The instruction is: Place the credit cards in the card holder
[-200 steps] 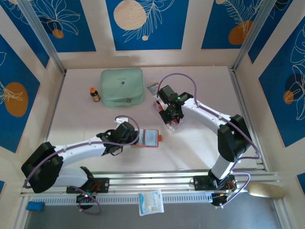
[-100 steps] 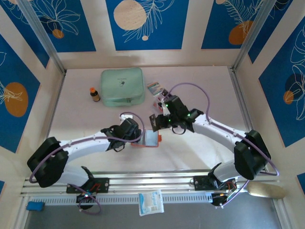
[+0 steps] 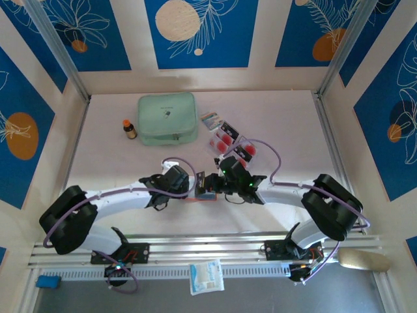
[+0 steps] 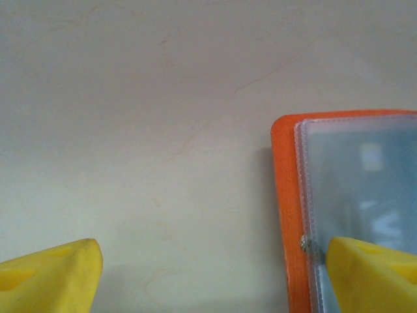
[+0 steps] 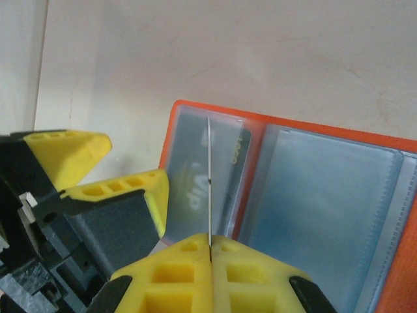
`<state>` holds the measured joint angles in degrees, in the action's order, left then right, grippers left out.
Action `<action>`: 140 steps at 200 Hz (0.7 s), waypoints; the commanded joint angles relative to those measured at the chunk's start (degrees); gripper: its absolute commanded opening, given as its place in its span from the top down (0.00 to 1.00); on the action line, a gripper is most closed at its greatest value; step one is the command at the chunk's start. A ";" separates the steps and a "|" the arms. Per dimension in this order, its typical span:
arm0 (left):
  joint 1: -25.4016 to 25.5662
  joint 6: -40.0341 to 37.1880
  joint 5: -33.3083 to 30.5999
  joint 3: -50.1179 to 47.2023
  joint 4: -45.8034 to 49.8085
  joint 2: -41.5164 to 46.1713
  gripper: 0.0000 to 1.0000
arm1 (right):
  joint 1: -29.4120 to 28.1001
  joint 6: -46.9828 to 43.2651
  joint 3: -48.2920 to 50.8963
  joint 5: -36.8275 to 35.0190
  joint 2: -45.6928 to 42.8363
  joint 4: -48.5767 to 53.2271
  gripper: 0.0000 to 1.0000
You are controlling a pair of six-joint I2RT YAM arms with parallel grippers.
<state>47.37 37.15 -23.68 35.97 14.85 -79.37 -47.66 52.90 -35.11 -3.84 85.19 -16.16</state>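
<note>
The left gripper [image 4: 212,275] was spread wide and grasped nothing; its right-hand finger [image 4: 371,274] rested on the edge of the card holder [image 5: 326,195], apparently pinning it flat. The holder lay open on the table [image 3: 287,124], just in front of the arms and between the two grippers. Over its left page, the right gripper [image 5: 210,251] was clenched on one credit card [image 5: 209,176], held edge-on with its far end down at the mouth of a sleeve. That card looked still outside the sleeve rather than seated. Something with pale lettering seemed to lie behind the same sleeve, possibly a card already filed, though that could not be told for sure. Further right and back, the other credit cards [image 3: 225,138] lay in a loose cluster, well apart from the holder, so most of the job appeared left to do. On materials, a small dark bottle [image 3: 130,129] with an orange cap stood at the left. Beside it lay a soft, rounded mint-green pouch [image 3: 167,119] with a zip. The holder was smooth orange with glossy, greyish clear sleeves stitched along their edges. The held card was thin and stiff, and the loose ones were flat rectangles marked with red circles.
</note>
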 commanded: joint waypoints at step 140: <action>-0.35 2.19 -0.38 -3.27 1.23 0.18 0.12 | -0.64 7.62 3.30 -4.60 4.81 -10.83 1.00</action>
<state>47.37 38.70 -23.66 33.71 15.51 -79.37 -47.79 59.59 -32.86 -7.42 89.47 -25.36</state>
